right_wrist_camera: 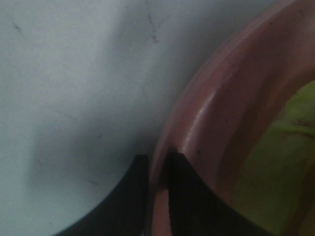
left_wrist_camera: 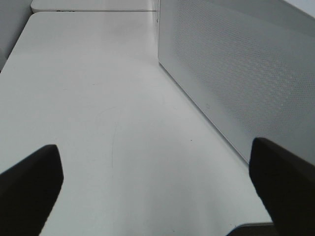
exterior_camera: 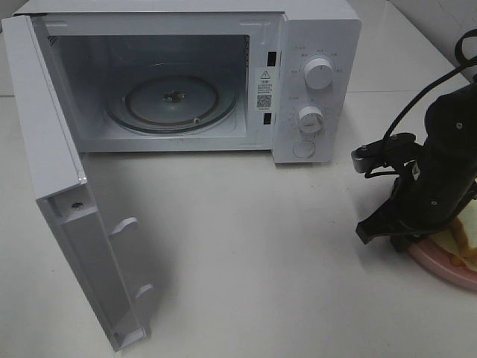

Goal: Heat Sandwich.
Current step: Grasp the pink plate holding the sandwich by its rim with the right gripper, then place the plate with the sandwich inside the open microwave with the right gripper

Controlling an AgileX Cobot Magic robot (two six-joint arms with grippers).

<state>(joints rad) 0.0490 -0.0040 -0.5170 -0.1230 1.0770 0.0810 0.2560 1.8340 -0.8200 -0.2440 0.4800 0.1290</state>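
The microwave [exterior_camera: 317, 30] stands at the back of the table [exterior_camera: 261, 246], with its door [exterior_camera: 63, 224] swung fully open toward the left of the high view. A round glass turntable [exterior_camera: 173, 101] lies in the cavity. On the front panel, right of the cavity, an upper knob [exterior_camera: 320, 72] sits above a lower knob [exterior_camera: 311, 118], and a round button [exterior_camera: 304, 148] sits beneath them.

The pink plate [exterior_camera: 447, 272] rests on the table at the far right edge of the high view, in front of and to the right of the microwave, partly cut off by the frame. The sandwich [exterior_camera: 466, 240] lies on this plate. Its white bread shows a little orange filling at its edge, and the right wrist view shows green lettuce beyond the plate's raised rim.

The right pincer [right_wrist_camera: 156, 164] is narrow and clamped on the plate's rim, with one dark finger outside the rim and the other inside it. The left pincer [left_wrist_camera: 157, 191] is spread wide, its two dark fingers well apart above bare table. It is beside the perforated outer face of the microwave's open door.

The table is white and matte, with faint scuffs and thin curved marks. A seam crosses it behind the microwave.
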